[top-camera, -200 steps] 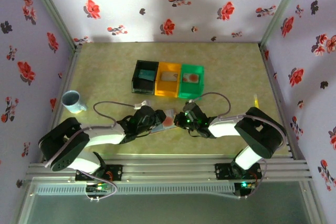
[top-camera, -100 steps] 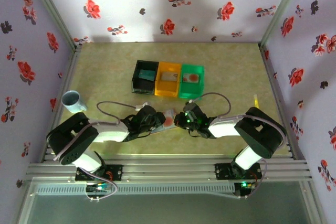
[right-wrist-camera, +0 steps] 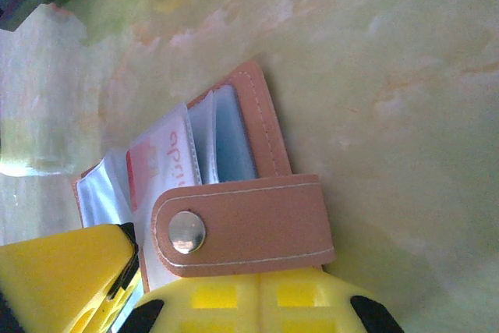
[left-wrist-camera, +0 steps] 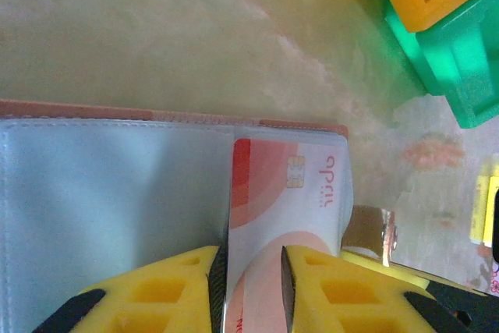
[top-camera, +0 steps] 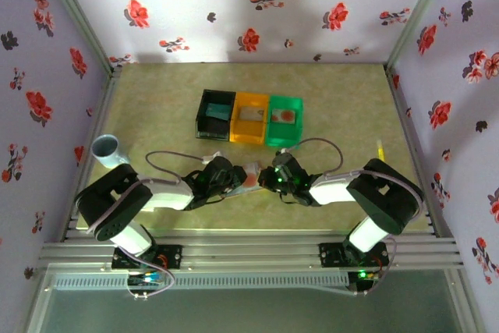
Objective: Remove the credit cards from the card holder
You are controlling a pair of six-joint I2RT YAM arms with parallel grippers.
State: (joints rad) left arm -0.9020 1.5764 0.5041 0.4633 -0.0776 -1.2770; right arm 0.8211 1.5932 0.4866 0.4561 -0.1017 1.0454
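Our left fingers (left-wrist-camera: 164, 286) are parted just over the pale, orange-red credit card (left-wrist-camera: 284, 193), which sits in the open card holder (left-wrist-camera: 109, 193) on the surface (left-wrist-camera: 156, 29). If the sleeve binds, we may drag the holder or bend the card, unless our right fingers (right-wrist-camera: 257, 306), apparently clamped on its clasp edge, hold firm.

Apparently "april" on credit card (left-wrist-camera: 269, 216)

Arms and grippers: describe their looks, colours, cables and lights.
The left arm and right arm have white links with black joints. A grey cable loops over each, and green lights glow near the wrists. The left gripper and right gripper have chunky yellow fingers with black patches.
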